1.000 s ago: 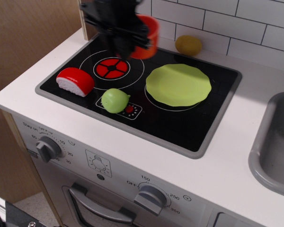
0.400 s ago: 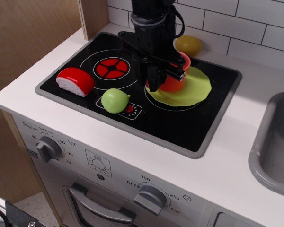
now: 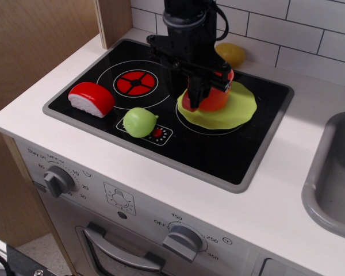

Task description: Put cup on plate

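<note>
The red-orange cup (image 3: 214,98) stands on the left part of the lime-green plate (image 3: 236,109), which lies on the right burner of the black stovetop. My black gripper (image 3: 199,92) comes down from above onto the cup. One finger (image 3: 194,93) crosses the cup's front wall and the other is in view to the left of it. The jaws look partly open at the cup. The cup's base touches the plate and its handle shows partly at the fingers.
A red-and-white sushi toy (image 3: 91,99) lies at the stovetop's left edge. A small green fruit (image 3: 140,122) sits at the front, left of the plate. A yellow fruit (image 3: 231,53) lies by the tiled wall behind the plate. A grey sink (image 3: 333,178) is at the right.
The gripper carried the cup from the back of the stovetop right and down onto the plate. In the last moment the gripper shifted only slightly, and the cup rests on the plate.
</note>
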You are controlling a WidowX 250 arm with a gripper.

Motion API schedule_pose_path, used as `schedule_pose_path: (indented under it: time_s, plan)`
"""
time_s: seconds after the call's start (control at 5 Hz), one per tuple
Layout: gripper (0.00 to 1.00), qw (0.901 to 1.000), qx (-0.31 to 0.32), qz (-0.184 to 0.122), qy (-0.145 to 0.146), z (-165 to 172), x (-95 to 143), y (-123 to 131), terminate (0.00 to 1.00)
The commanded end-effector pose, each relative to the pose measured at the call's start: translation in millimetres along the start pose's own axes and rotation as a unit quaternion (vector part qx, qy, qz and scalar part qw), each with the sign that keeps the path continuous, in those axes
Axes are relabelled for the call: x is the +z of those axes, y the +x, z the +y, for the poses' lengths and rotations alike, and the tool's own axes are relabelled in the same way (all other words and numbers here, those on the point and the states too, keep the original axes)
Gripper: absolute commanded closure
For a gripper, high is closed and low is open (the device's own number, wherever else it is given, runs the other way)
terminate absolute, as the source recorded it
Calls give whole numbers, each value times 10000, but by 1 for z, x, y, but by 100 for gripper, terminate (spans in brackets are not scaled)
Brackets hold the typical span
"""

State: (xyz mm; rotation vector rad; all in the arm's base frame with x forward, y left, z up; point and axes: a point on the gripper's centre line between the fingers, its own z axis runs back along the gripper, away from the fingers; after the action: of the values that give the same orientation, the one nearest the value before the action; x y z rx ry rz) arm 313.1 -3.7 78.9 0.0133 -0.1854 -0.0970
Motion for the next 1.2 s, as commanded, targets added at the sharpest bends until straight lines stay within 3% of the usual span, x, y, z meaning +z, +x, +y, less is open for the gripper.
schedule_pose_path:
  time_s: [0.0, 0.4, 0.6, 1.0]
  plan:
    - [0, 9994, 204, -282, -61, 8, 24, 10, 0]
    - [0, 9989, 300, -145, -319, 36, 42, -2, 0]
    - [0, 9990, 351, -243, -152, 43, 47, -4, 0]
    - [0, 9990, 351, -243, -152, 43, 47, -4, 0]
